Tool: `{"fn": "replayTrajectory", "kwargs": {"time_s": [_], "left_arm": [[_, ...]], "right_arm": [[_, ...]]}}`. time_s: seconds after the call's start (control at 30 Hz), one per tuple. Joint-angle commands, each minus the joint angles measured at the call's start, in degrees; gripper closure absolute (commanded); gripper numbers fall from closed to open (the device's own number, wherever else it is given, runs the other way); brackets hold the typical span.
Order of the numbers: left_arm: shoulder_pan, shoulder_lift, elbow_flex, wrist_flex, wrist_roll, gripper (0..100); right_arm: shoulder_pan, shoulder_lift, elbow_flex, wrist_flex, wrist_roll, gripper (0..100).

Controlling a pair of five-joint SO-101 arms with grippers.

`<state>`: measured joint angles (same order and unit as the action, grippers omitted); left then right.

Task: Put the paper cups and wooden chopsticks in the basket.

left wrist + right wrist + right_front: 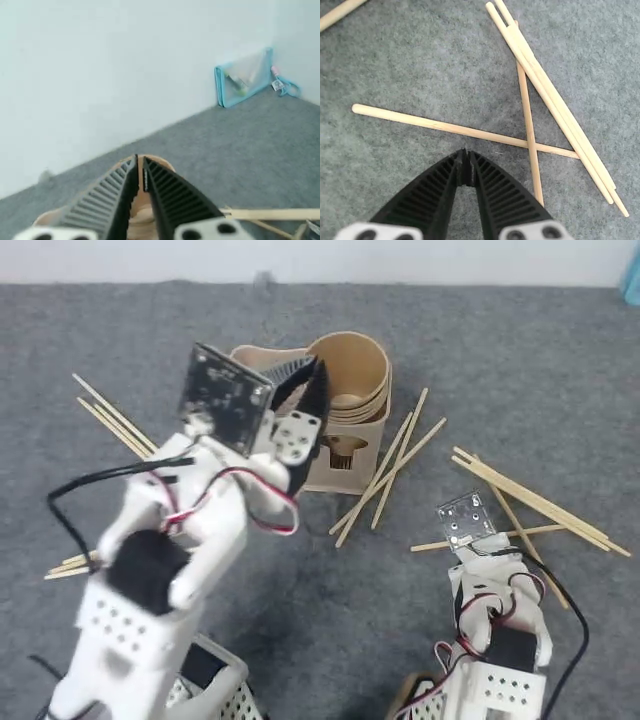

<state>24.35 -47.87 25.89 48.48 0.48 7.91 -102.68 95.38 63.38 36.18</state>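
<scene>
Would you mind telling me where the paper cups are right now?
In the high view, the stacked paper cups sit inside the basket near the top centre, right beside the left gripper.

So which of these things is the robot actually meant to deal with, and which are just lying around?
Part of the job:
- paper cups, stacked inside the basket
- basket
- wooden chopsticks, scattered on both sides of it

Just lying about:
- blue pouch, leaning against the wall
- grey carpet underneath everything
</scene>
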Motion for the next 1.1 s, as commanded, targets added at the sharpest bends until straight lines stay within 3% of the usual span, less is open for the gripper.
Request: {"fn": "replayTrajectory", "kwargs": {"time_s": [0.0,0.23,0.37,0.6,0.87,1.07], "left_arm": [[0.0,-0.6,8.1,-14.5,1.0,99],[0.0,3.9,26.4,-41.8,1.0,99],[0.0,8.0,30.8,-50.2,1.0,99],[0.0,14.9,31.5,-50.8,1.0,99],[0.0,15.8,31.9,-43.9,0.6,99],[-2.5,7.0,28.2,-43.5,1.0,99]], "right_arm": [[0.1,0.0,0.6,-0.6,1.1,99.1],[0.1,0.0,0.6,-0.7,1.1,99.1],[0.0,0.0,0.6,-0.7,1.1,99.1],[0.0,0.0,0.6,-0.7,1.1,99.1],[0.0,0.0,0.6,-0.7,1.2,99.1],[0.0,0.0,0.7,-0.9,1.2,99.1]]}}
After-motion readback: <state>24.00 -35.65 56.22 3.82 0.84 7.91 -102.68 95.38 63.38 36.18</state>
